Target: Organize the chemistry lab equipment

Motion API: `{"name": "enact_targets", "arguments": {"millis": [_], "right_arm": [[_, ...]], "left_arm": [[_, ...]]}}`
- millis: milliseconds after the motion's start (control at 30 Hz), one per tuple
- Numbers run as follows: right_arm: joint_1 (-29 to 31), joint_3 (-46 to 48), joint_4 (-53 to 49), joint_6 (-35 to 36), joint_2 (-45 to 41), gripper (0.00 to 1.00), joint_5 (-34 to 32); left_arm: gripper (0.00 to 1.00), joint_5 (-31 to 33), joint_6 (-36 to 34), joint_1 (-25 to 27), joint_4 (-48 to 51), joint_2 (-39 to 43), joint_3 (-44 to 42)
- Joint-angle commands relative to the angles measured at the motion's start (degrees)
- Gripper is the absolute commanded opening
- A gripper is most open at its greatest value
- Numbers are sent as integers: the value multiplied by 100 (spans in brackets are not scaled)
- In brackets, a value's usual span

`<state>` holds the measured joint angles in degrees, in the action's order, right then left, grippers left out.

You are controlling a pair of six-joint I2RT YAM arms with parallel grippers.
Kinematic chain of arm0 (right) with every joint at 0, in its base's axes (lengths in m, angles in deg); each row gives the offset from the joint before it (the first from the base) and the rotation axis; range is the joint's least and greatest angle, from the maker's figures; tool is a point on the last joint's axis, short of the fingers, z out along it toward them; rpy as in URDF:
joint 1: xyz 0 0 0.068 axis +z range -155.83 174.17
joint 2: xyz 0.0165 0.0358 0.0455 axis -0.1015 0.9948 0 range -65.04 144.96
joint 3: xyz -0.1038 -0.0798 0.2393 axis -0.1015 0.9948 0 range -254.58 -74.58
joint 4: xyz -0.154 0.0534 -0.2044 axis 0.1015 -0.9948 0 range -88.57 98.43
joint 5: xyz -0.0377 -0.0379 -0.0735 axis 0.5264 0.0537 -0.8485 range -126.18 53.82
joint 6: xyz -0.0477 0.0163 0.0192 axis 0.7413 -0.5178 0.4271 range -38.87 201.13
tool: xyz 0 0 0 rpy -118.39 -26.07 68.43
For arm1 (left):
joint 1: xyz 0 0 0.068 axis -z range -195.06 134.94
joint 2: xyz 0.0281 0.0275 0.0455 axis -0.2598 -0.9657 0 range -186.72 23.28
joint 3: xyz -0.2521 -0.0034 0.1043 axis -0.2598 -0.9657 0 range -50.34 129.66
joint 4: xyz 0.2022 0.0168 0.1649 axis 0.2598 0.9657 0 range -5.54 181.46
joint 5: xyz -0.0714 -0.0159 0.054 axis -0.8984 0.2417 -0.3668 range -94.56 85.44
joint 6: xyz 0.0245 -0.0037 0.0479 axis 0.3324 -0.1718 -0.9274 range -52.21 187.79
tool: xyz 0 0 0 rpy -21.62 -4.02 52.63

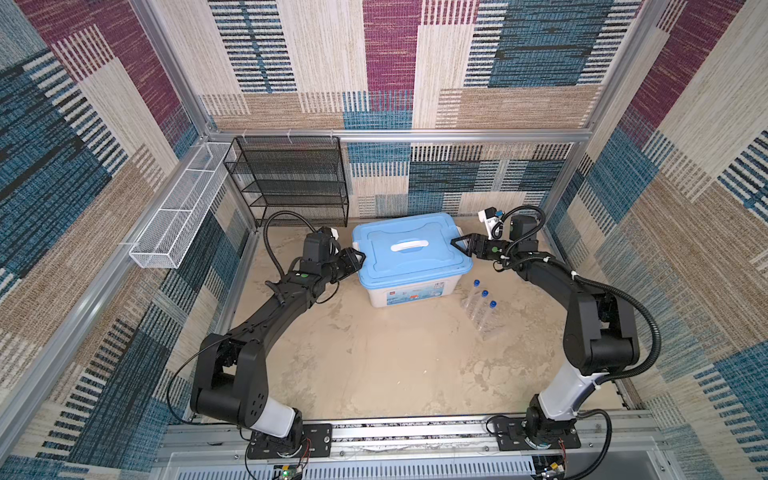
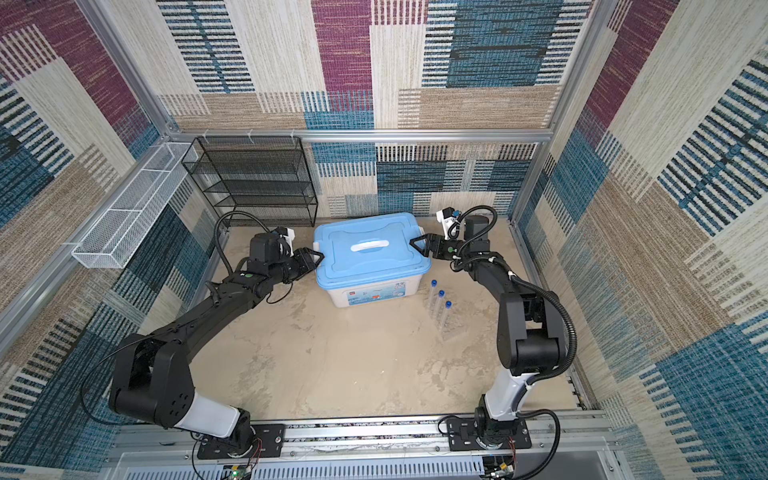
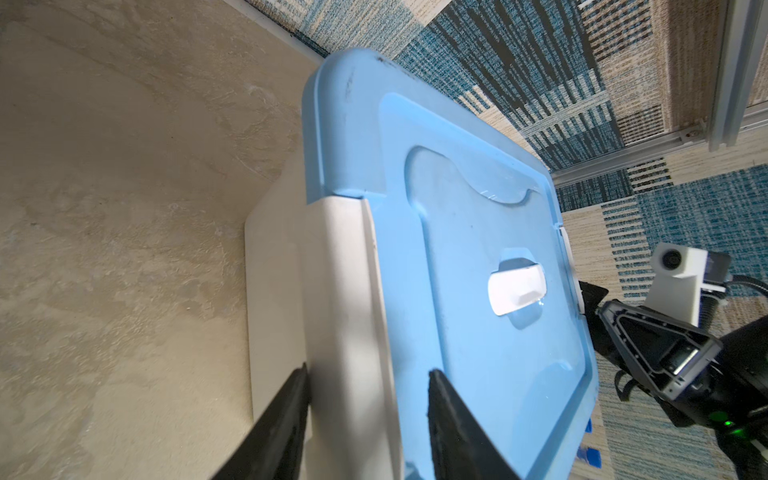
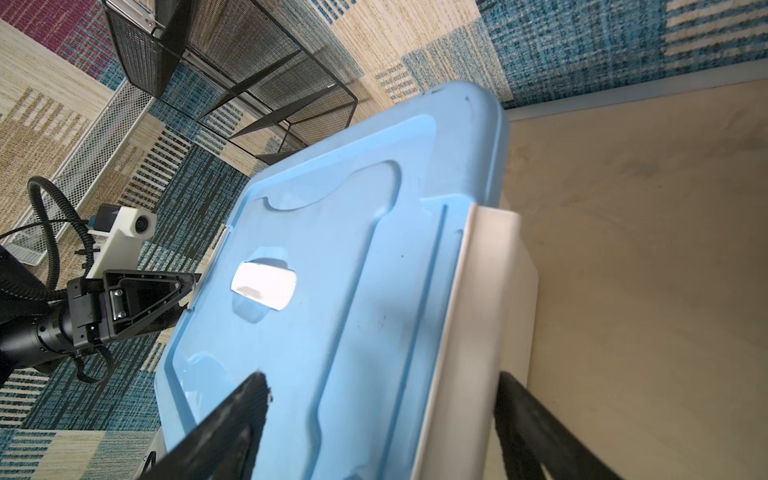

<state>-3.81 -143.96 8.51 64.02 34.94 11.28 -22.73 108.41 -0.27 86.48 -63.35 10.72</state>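
Observation:
Three clear test tubes with blue caps [image 1: 482,305] [image 2: 440,308] lie side by side on the table, right of the white bin [image 1: 411,296] [image 2: 370,296] with its blue lid [image 1: 386,266]. My left gripper [image 1: 360,258] [image 3: 368,370] is shut on the bin's left white latch [image 3: 340,270], one finger on the lid and one on the latch's outer face. My right gripper [image 1: 455,243] [image 4: 380,374] stands open astride the right latch [image 4: 478,311], its jaws wider than the latch. No other lab equipment shows.
A black wire rack [image 1: 291,178] stands at the back left against the wall. A white wire basket [image 1: 178,212] hangs on the left frame rail. Patterned walls close in three sides. Bare tan table [image 1: 374,365] lies in front of the bin.

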Motion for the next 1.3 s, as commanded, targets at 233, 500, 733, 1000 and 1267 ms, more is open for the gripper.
{"name": "enact_targets", "arguments": {"millis": [233,500,733,1000,1267], "right_arm": [[78,-91,-12,141,-154,85,-80],[200,-229,-226,303,-207,85,-328],[354,-364,-392,435,-247,84,-474],[497,-523,-678,629,-265,83,-812],[583,-701,-1055,928,-252,83,-1460]], "left_arm": [[49,-160,55,13,-175,-10,-24],[48,-178,72,16,-202,-24,3],[48,-213,78,24,-202,-63,47],[48,-205,91,33,-202,-91,90],[48,-195,105,51,-185,-119,124]]}}
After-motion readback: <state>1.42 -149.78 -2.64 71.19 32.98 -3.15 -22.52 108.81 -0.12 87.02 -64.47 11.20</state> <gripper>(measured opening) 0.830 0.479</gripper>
